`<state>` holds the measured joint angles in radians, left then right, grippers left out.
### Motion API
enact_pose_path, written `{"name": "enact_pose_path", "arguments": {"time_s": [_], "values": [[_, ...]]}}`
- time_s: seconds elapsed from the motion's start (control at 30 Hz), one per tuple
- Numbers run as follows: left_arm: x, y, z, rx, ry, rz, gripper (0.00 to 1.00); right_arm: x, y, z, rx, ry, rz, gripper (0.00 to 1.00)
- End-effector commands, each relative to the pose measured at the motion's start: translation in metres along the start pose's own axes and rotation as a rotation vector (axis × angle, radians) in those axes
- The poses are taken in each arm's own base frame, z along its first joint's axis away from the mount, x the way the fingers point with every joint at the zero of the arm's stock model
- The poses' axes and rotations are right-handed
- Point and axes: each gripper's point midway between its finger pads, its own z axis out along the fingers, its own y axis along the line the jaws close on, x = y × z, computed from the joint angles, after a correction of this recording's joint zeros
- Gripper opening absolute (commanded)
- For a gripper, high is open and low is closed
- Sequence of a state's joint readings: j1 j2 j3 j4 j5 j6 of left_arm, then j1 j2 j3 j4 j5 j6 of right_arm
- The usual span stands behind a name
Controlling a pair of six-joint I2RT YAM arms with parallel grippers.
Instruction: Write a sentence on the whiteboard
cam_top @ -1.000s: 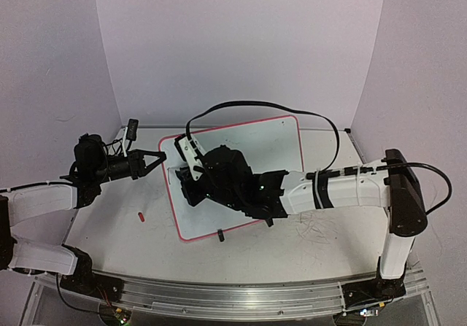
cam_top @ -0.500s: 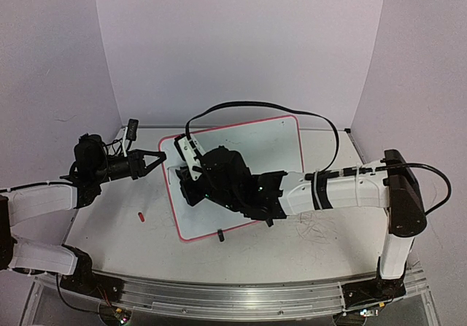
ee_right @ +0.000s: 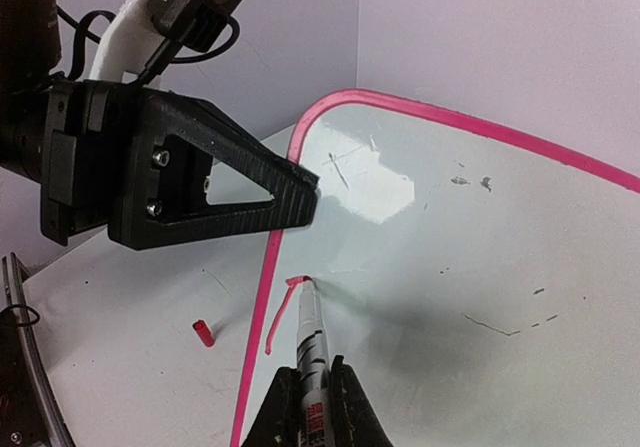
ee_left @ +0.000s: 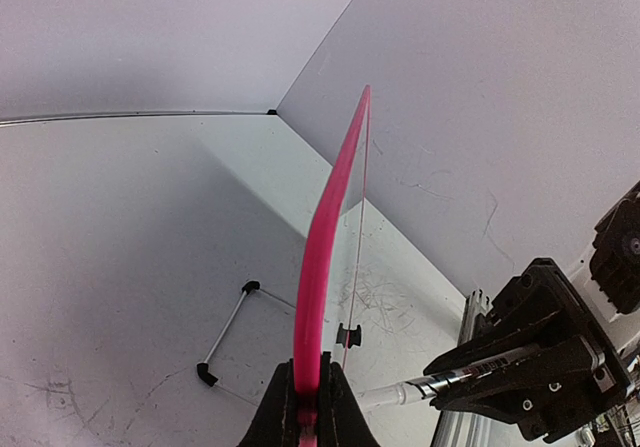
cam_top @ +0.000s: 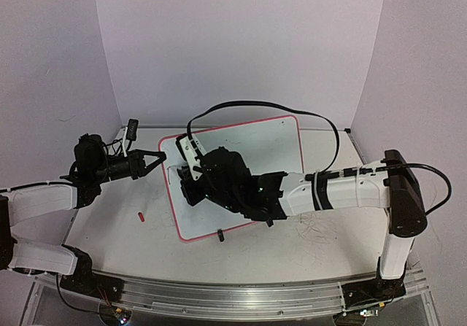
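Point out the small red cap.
In the top view, the small red cap lies on the table, left of the whiteboard and nearer the bases than the left gripper.

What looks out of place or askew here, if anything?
A small red cap lies loose on the table left of the whiteboard. The whiteboard sits skewed, its rim pinched by the left gripper while the right gripper holds a marker to it. Pen scribbles mar the table's right side.
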<state>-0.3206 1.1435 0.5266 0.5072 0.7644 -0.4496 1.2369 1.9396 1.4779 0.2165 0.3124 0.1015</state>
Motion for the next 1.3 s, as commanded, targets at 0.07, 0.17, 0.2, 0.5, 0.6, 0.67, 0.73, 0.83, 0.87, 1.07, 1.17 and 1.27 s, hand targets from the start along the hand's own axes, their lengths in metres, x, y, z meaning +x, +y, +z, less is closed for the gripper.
{"name": "enact_pose_path", "arguments": {"time_s": [0.07, 0.17, 0.2, 0.5, 0.6, 0.67, 0.73, 0.83, 0.87, 1.07, 1.17, 1.27], "values": [[-0.011, -0.014, -0.002, 0.044, -0.03, 0.062, 0.0, -0.005, -0.019, -0.011, 0.064, -0.002, 0.025, 0.0], [-0.011, -0.015, -0.002, 0.046, -0.031, 0.061, 0.0, -0.003, -0.02, -0.013, 0.066, 0.003, 0.029, 0.0], [-0.011, -0.015, -0.003, 0.046, -0.031, 0.062, 0.0, -0.001, -0.02, -0.013, 0.067, 0.006, 0.029, 0.0], [-0.011, -0.015, -0.002, 0.048, -0.031, 0.062, 0.0, 0.009, -0.013, -0.011, 0.028, 0.03, 0.05, 0.0], [-0.011, -0.015, -0.003, 0.048, -0.03, 0.062, 0.0, 0.011, -0.01, -0.009, 0.018, 0.035, 0.052, 0.0], [-0.011, -0.016, -0.003, 0.049, -0.031, 0.063, 0.0, 0.012, -0.008, -0.008, 0.012, 0.037, 0.052, 0.0], [-0.012, -0.016, -0.003, 0.048, -0.031, 0.062, 0.0, 0.013, -0.006, -0.007, 0.008, 0.039, 0.052, 0.0], [-0.012, -0.016, -0.003, 0.049, -0.032, 0.064, 0.0, 0.013, -0.004, -0.007, 0.001, 0.039, 0.054, 0.0], [-0.011, -0.016, -0.003, 0.049, -0.031, 0.063, 0.0, 0.013, -0.003, -0.006, -0.001, 0.04, 0.053, 0.0], [-0.012, -0.016, -0.003, 0.05, -0.031, 0.064, 0.0, 0.012, 0.001, -0.003, -0.008, 0.038, 0.054, 0.0], [-0.011, -0.016, -0.003, 0.05, -0.029, 0.063, 0.0, 0.01, 0.003, -0.001, -0.012, 0.034, 0.052, 0.0], [-0.012, -0.016, -0.003, 0.05, -0.031, 0.064, 0.0, 0.008, 0.004, 0.001, -0.014, 0.029, 0.051, 0.0]]}}
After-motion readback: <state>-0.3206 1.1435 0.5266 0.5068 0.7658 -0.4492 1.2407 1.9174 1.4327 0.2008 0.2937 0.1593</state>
